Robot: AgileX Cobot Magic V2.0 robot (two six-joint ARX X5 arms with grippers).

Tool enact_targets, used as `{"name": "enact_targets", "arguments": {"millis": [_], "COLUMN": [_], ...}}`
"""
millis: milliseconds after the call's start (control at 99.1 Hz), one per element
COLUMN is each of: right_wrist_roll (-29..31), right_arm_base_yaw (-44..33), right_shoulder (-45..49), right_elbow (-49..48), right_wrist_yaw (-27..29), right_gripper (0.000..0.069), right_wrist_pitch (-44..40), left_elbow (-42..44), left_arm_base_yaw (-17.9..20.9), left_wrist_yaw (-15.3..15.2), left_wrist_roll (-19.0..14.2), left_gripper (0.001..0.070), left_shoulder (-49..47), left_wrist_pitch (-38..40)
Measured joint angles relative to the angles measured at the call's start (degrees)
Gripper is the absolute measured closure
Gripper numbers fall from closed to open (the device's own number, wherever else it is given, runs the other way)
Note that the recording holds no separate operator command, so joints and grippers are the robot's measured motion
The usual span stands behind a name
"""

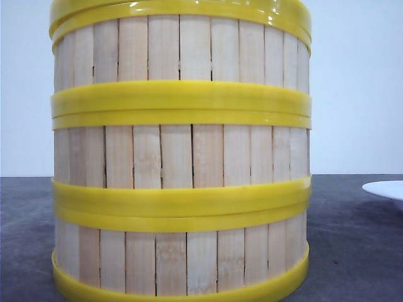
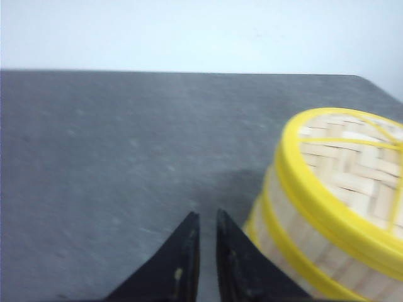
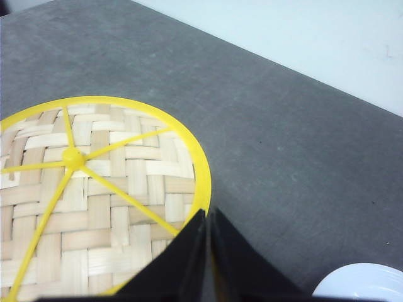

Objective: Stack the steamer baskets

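Note:
Three steamer baskets (image 1: 181, 157) stand stacked right in front of the front camera, pale slats between yellow bands, and fill most of that view. No gripper shows there. In the right wrist view I look down into the top basket (image 3: 94, 207) with its woven floor and yellow spokes. My right gripper (image 3: 208, 211) hangs by its yellow rim, open by a narrow gap and holding nothing. My left gripper (image 2: 206, 214) hangs over bare table just beside the stack (image 2: 327, 251), open by a narrow gap with nothing between its fingers.
A flat white plate (image 1: 385, 189) lies on the dark grey table (image 1: 352, 251) to the right of the stack; its edge also shows in the right wrist view as the plate (image 3: 362, 283). A pale wall stands behind the table.

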Motion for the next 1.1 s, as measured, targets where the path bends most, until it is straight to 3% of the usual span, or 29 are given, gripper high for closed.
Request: {"name": "enact_targets", "arguments": {"millis": [282,494,817,1099], "right_wrist_roll": [0.00,0.00,0.00,0.00], "right_arm_base_yaw": [0.00,0.00,0.00,0.00], "right_shoulder": [0.00,0.00,0.00,0.00], "right_elbow": [0.00,0.00,0.00,0.00], "right_wrist_yaw": [0.00,0.00,0.00,0.00], "right_gripper": [0.0683,0.0683,0.0683,0.0683], "right_wrist_pitch": [0.00,0.00,0.00,0.00], "left_elbow": [-9.97,-23.17,-40.98,-46.38], "left_arm_base_yaw": [11.06,18.91,19.98,19.98], "left_wrist_yaw": [0.00,0.00,0.04,-0.09], "left_wrist_roll": [9.16,9.79,8.33,8.11], "left_gripper": [0.0688,0.0688,0.0689,0.0689], "left_shoulder": [0.00,-0.02,-5.81,-12.44], "left_wrist_pitch": [11.85,26.53,41.62,41.13]}}
